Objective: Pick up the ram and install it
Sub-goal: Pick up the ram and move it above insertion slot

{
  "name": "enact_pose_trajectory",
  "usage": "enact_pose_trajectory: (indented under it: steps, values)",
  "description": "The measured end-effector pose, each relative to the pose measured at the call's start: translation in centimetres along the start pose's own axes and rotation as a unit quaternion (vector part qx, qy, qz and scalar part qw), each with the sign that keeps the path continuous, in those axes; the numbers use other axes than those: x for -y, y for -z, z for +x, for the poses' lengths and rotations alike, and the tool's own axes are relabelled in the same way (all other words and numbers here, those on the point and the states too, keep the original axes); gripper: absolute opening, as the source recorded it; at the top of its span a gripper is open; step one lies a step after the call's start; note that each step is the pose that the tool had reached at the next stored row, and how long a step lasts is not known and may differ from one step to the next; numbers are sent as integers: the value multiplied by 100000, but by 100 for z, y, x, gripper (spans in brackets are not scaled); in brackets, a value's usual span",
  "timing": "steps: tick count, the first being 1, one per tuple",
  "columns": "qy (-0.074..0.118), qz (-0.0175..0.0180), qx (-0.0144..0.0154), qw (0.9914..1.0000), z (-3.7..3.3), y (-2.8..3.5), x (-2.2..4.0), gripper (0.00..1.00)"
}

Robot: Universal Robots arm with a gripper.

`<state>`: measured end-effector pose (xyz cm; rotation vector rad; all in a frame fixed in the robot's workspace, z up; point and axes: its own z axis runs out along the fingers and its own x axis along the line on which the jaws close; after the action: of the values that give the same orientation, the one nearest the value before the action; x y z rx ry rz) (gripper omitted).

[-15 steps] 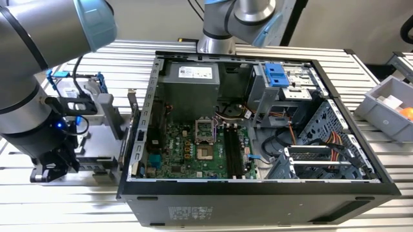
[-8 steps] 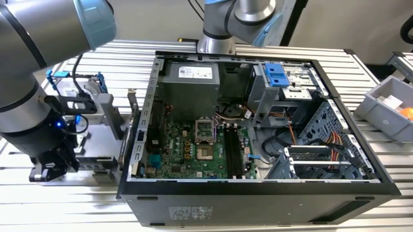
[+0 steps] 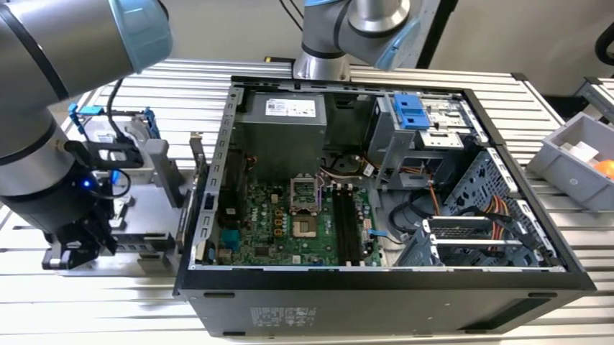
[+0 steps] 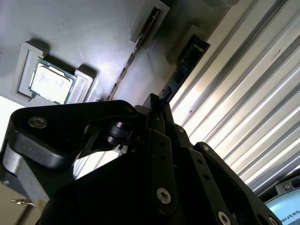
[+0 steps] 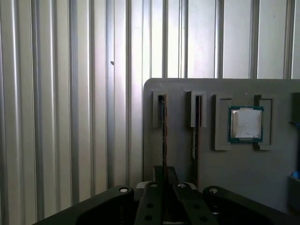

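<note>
Two ram sticks stand on edge in slots of a grey holder tray (image 5: 178,89). In the first wrist view, one ram (image 5: 163,124) runs straight into my gripper (image 5: 164,174), and the other ram (image 5: 194,129) stands one slot over. In the second wrist view the same ram (image 4: 132,61) leads down to the gripper (image 4: 157,104). The fingers are shut on this stick, which still sits in its slot. In the exterior view the gripper (image 3: 82,248) is low over the tray (image 3: 144,215), at the view's left of the open computer case (image 3: 384,280).
A square silver processor chip (image 5: 245,123) lies in the tray beside the sticks. The motherboard's long dark memory slots (image 3: 350,223) lie inside the case. A blue-framed drive (image 3: 115,126) stands behind the tray. A grey bin (image 3: 566,154) sits at the exterior view's right.
</note>
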<state>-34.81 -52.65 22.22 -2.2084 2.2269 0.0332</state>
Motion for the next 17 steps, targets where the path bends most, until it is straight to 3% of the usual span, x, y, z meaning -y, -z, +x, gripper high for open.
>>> enact_pose_trajectory:
  steps: [17]
  values:
    - [-1,7,7,100000,-2,84,-1,0]
